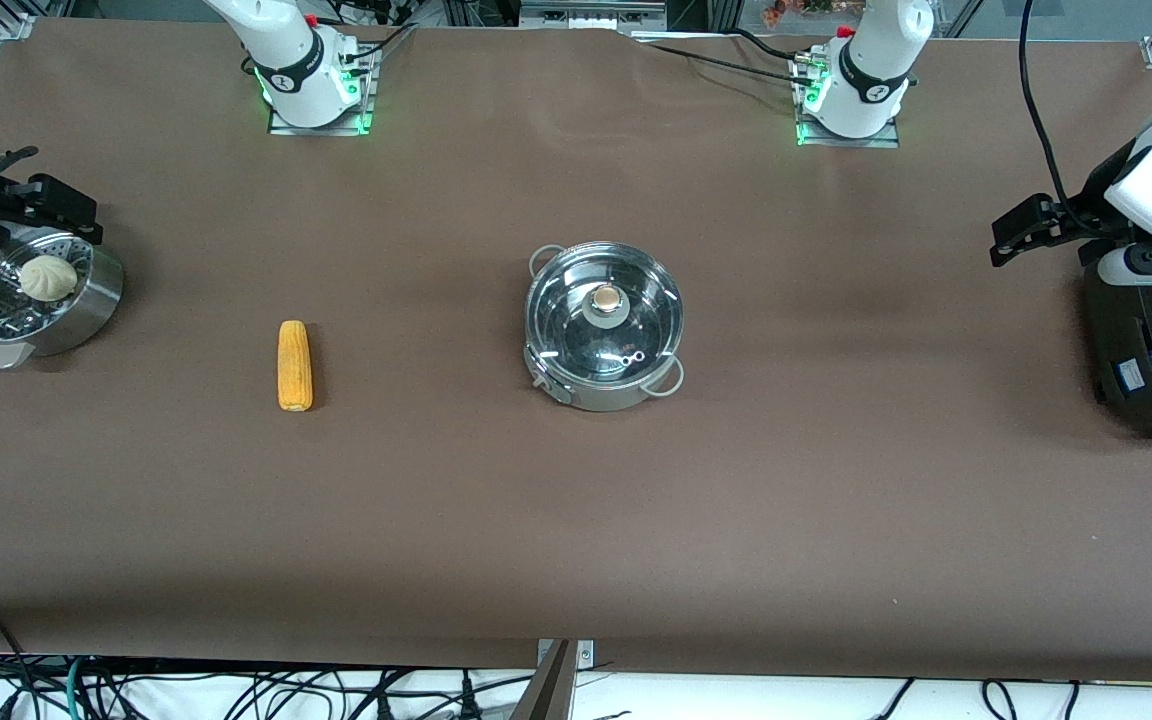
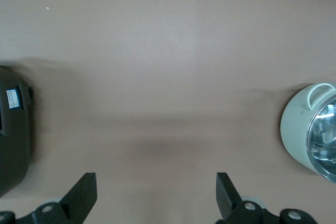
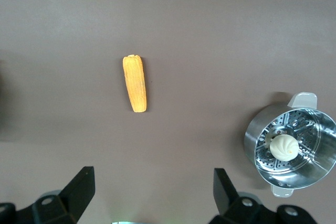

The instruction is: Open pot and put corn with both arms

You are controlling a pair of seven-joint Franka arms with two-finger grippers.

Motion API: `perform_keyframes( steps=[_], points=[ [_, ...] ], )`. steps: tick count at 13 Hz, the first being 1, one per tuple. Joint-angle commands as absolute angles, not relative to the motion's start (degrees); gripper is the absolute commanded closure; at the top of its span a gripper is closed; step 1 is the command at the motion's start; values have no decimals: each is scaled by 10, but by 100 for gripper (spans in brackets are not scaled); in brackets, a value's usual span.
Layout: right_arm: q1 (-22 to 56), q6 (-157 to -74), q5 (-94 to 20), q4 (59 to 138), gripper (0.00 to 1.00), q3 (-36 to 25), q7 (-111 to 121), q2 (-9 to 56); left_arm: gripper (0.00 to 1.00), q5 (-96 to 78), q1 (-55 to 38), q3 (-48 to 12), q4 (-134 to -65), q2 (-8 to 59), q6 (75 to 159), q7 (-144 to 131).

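Note:
The pale pot (image 1: pixel 604 330) stands mid-table with its glass lid (image 1: pixel 576 320) on; the lid has a tan knob (image 1: pixel 608 298). The pot's edge shows in the left wrist view (image 2: pixel 296 129). The yellow corn (image 1: pixel 295 365) lies on the table toward the right arm's end and also shows in the right wrist view (image 3: pixel 135 83). My left gripper (image 1: pixel 1014 235) (image 2: pixel 155 187) is open and empty, held over the left arm's end of the table. My right gripper (image 1: pixel 61 210) (image 3: pixel 152 182) is open and empty, above the table next to the steamer basket.
A perforated steel steamer basket (image 1: pixel 86 300) (image 3: pixel 252 145) holding a white bun (image 1: pixel 47 277) (image 3: pixel 284 147) stands at the right arm's end. A black round appliance (image 1: pixel 1151 350) (image 2: pixel 13 129) stands at the left arm's end. The table (image 1: pixel 576 520) is covered in brown cloth.

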State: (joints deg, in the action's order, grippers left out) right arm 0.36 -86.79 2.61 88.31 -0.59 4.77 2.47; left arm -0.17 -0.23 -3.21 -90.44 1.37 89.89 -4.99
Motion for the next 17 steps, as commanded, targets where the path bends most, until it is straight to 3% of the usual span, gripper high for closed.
perform_keyframes(
  steps=[1, 17],
  points=[
    [4, -868, 29, 876, 0, -4, 43, 24, 0, -3, -1, -32, -889, 22, 890, -35],
    [5, -898, 47, 881, 0, -2, 54, 28, 0, -3, -1, -33, -888, 21, 889, -32]
  ],
)
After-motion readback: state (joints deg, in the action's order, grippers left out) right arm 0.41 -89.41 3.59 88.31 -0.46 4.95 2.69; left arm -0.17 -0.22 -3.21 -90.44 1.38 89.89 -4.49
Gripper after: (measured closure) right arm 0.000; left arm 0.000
